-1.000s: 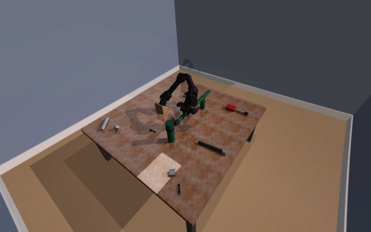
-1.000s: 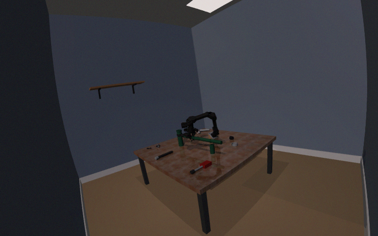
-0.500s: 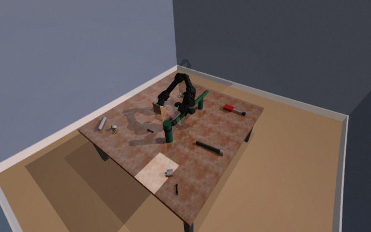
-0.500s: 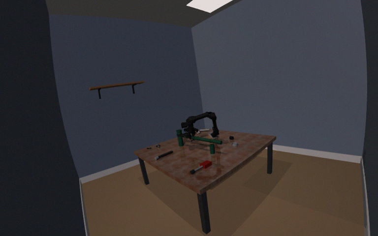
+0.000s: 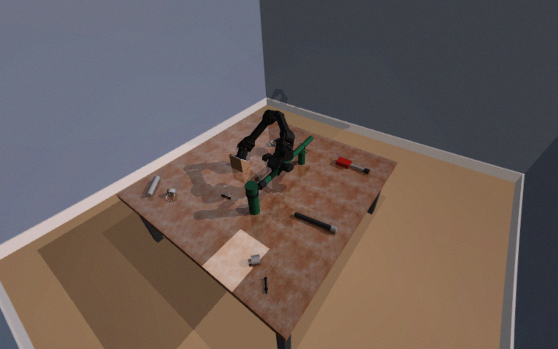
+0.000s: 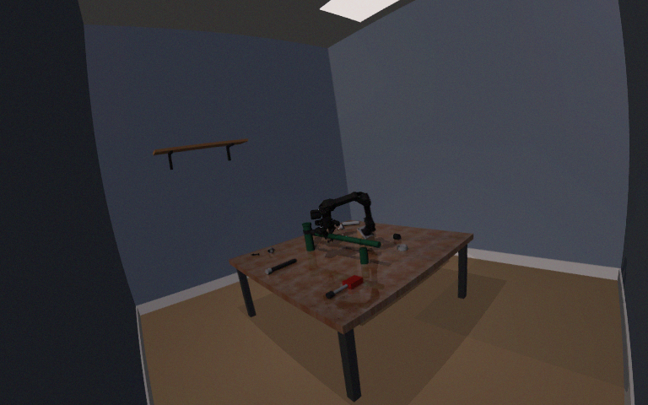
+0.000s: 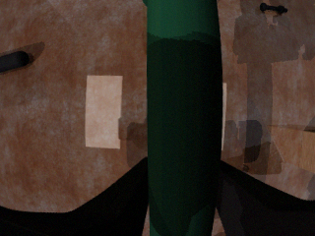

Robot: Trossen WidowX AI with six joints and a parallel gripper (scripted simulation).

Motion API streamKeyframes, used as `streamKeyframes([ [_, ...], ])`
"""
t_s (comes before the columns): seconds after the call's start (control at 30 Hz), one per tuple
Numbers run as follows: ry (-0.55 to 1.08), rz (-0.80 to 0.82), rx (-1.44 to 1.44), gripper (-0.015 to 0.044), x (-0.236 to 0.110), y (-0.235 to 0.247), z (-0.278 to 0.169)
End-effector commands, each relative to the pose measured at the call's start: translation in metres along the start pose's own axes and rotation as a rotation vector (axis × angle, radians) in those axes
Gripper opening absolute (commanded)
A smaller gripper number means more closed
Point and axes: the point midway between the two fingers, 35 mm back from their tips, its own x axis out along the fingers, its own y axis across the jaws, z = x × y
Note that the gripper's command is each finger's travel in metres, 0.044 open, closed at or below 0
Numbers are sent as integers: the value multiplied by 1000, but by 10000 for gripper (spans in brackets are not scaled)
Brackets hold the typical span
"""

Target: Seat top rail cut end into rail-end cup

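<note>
End effector [image 7: 183, 223] clamped on rail [image 7: 181, 92]

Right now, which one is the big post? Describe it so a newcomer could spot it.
Start at the black arm's gripper, shut on the green rail mid-table. Follow the rail down toward the table's near side to the big post, an upright green cylinder. It is thicker and taller than the small post under the rail's far part.
</note>
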Motion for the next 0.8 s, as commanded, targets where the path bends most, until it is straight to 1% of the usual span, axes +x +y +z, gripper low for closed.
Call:
streamKeyframes([
  [0.0,-13,6,4,0,-3,-2,7],
  [0.3,-1,0,1,0,0,0,1],
  [0.77,-1,0,1,0,0,-1,9],
])
